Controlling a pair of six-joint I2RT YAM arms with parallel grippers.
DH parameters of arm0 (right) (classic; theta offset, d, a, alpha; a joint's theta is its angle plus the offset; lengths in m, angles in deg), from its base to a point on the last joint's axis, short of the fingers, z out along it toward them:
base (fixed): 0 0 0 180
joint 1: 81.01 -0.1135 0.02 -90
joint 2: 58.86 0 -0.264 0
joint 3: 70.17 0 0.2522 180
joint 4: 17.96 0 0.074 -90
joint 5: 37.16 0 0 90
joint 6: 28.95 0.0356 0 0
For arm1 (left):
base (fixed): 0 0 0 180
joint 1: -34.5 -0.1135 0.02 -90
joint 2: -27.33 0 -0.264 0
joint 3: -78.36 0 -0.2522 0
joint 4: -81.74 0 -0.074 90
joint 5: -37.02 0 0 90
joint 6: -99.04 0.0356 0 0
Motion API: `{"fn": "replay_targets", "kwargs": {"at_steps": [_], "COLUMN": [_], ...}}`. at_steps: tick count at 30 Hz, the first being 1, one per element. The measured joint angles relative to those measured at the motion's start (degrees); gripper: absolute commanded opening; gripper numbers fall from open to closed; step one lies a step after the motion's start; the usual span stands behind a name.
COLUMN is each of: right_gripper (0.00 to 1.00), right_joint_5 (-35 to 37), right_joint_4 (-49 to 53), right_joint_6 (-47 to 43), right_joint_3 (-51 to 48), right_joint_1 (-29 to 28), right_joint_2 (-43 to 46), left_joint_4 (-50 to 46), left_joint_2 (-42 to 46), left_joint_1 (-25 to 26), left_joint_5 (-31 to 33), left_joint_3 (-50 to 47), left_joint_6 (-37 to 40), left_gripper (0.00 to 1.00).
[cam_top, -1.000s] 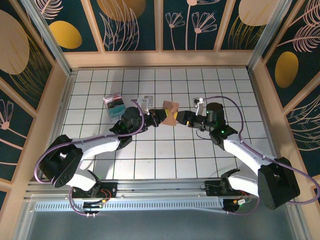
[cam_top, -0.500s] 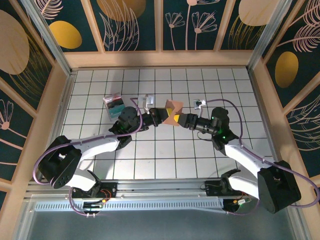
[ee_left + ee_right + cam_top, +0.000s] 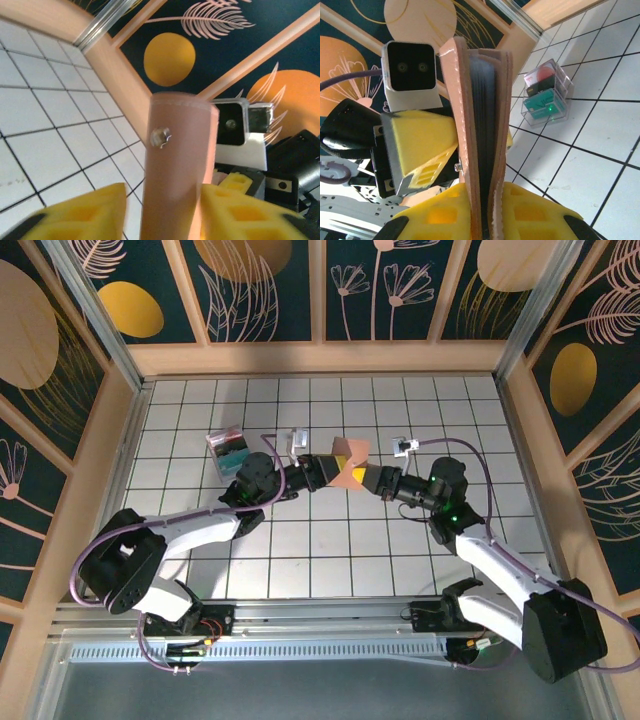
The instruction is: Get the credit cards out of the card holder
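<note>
Two grippers share the card holder [image 3: 346, 464], raised above the middle of the worktop [image 3: 330, 550]; the right gripper [image 3: 482, 216] has its jaws pinching the folded leather; the left gripper [image 3: 170, 202] has its jaws spread, one pad off the holder; no credit cards are out, so we judge the whole extraction yet to come; we read no brand or writing, not even on the clear box [image 3: 546, 92].

The card holder [image 3: 347, 462] was tan-pink leather with pale stitching and a grey-blue inside. The pads [image 3: 420, 145] were bright yellow. The table [image 3: 330, 540] had white tiles with dark grid lines, the walls [image 3: 270, 290] dark teal with gold discs. At nine o'clock, the clear box [image 3: 229, 447] showed teal and red.
</note>
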Motion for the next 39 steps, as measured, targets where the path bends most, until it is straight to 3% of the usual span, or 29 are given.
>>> {"fn": "replay_targets", "kwargs": {"at_steps": [13, 18, 22, 24, 30, 39], "right_gripper": [0.0, 0.0, 0.19, 0.23, 0.3, 0.31], "right_joint_5": [3.2, 3.0, 2.4, 1.4, -2.2, -5.6], "right_joint_4": [4.5, 4.1, 2.3, 0.5, -8.0, -20.8], "right_joint_6": [-0.8, -0.1, 1.1, 1.7, 5.3, 11.5], "right_joint_3": [0.4, 0.6, 0.6, 0.5, -1.2, -4.3], "right_joint_1": [0.0, 0.0, 0.7, 1.2, 3.5, 7.7], "right_joint_2": [1.0, -0.1, -0.7, -0.7, 0.4, 2.3], "left_joint_4": [-4.4, -3.9, -1.5, 1.2, 5.2, 5.5], "left_joint_2": [1.6, 0.9, 0.9, 0.9, 2.0, 4.6], "left_joint_1": [0.0, 0.0, -0.2, -0.2, 0.1, 0.1], "left_joint_5": [-0.7, -1.7, -2.0, -2.4, -4.6, -6.1], "left_joint_3": [-2.0, -2.0, -2.5, -3.0, -3.1, -3.1], "left_joint_6": [1.6, 1.3, 0.2, -0.9, -2.6, -2.8], "left_gripper": [0.43, 0.18, 0.05, 0.0, 0.0, 0.0]}}
